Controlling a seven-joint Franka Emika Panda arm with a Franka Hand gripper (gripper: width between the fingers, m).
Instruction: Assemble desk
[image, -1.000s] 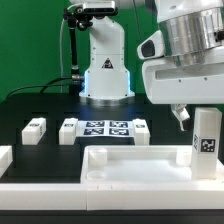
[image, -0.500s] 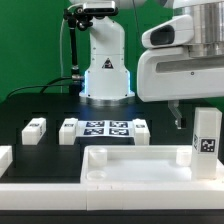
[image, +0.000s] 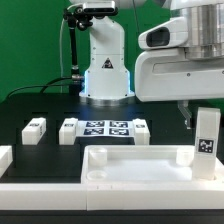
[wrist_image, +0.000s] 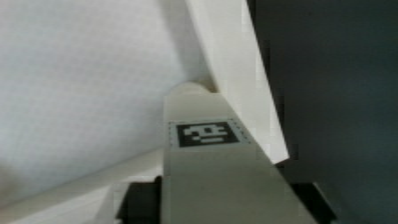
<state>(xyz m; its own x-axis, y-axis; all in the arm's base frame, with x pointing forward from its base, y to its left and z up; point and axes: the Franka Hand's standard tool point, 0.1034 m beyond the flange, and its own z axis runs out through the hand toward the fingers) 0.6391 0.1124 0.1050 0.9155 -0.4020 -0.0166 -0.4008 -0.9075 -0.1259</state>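
The leg (image: 207, 140) is found upright at the tabletop (image: 130, 151) corner on the exterior view's right, its long axis vertical and in line with the gripper (wrist_image: 221, 198) directly above. The jaws are seen closed against its two sides.

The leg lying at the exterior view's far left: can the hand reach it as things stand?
Probably yes. The far-left leg lies alone on the table, with nothing over it. But the hand straddles the upright leg on the opposite side, so it must leave that first.
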